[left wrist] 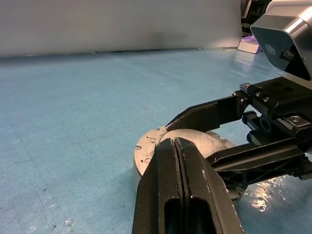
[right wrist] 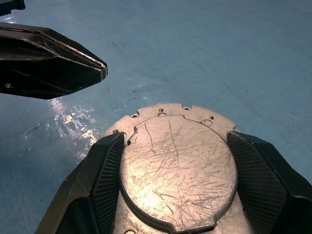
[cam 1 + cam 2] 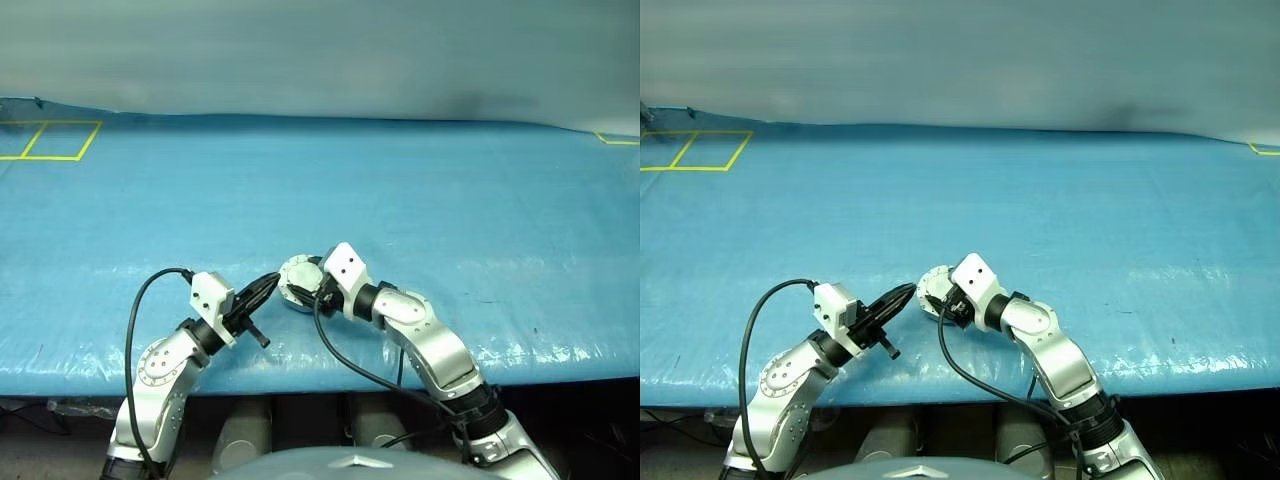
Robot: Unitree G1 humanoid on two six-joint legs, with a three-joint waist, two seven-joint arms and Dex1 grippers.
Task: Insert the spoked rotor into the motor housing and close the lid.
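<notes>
- We take the motor housing [image 2: 178,168] as our landmark: it sits on the blue table [image 3: 450,200] near the front edge, its plain scratched grey face turned up in the right wrist view. No windings or spokes show, so we judge that the lid is already down over it, though we cannot see the rotor to confirm it is inside.
- Our right gripper [image 2: 175,180] straddles the housing, one finger on each side of the round body and both close against the rim. The jaws stand wide on it; we read this as a clamp across the diameter.
- Our left gripper [image 1: 178,161] has its two fingers pressed together with nothing between them. Its tip hovers just beside the housing on the robot's left and points across toward it.
- The relation that matters: the housing lies straight ahead of the left tip, with the right fingers flanking it crosswise to that line.
- Being round, the housing has no long axis to align with; only its flat top matters.
- In our judgement the left tip is placed to press or check the lid while the right steadies it.
</notes>
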